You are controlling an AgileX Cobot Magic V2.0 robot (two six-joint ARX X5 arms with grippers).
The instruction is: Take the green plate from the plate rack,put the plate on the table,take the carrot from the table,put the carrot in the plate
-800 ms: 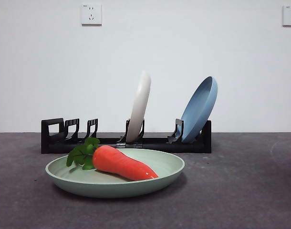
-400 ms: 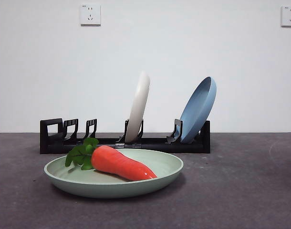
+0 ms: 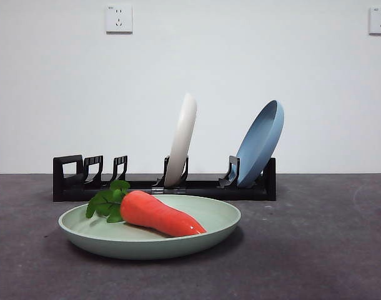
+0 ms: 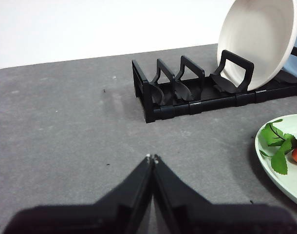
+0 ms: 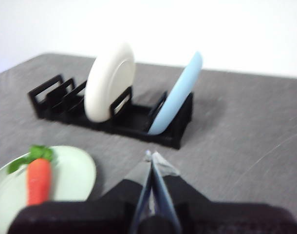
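Where the grey tabletop (image 3: 315, 250) came nearest, the green plate (image 3: 150, 228) lay flat on it, with the carrot (image 3: 159, 214) resting inside. The carrot lay on its side, its dark green leaves (image 3: 107, 201) toward the plate's left rim and its tapered tip pointing right in the front view.

Just behind the plate stood the black plate rack (image 3: 164, 181), running across the tabletop. 2 plates were propped in it on edge: a cream-white plate (image 3: 182, 140) near the middle and a sky-blue plate (image 3: 261, 142) at the right end, both leaning right. The slots at the rack's left end held nothing. Beyond that rose a white wall with 2 sockets (image 3: 118, 19) high up.

Neither arm showed in the front view. The left pincer (image 4: 152, 158) hung over bare tabletop, well apart from the rack's looped end, its jaws pressed together on nothing. The right pincer (image 5: 151, 156) hovered high up, short of the rack, jaws likewise closed and empty, though that view was blurred.
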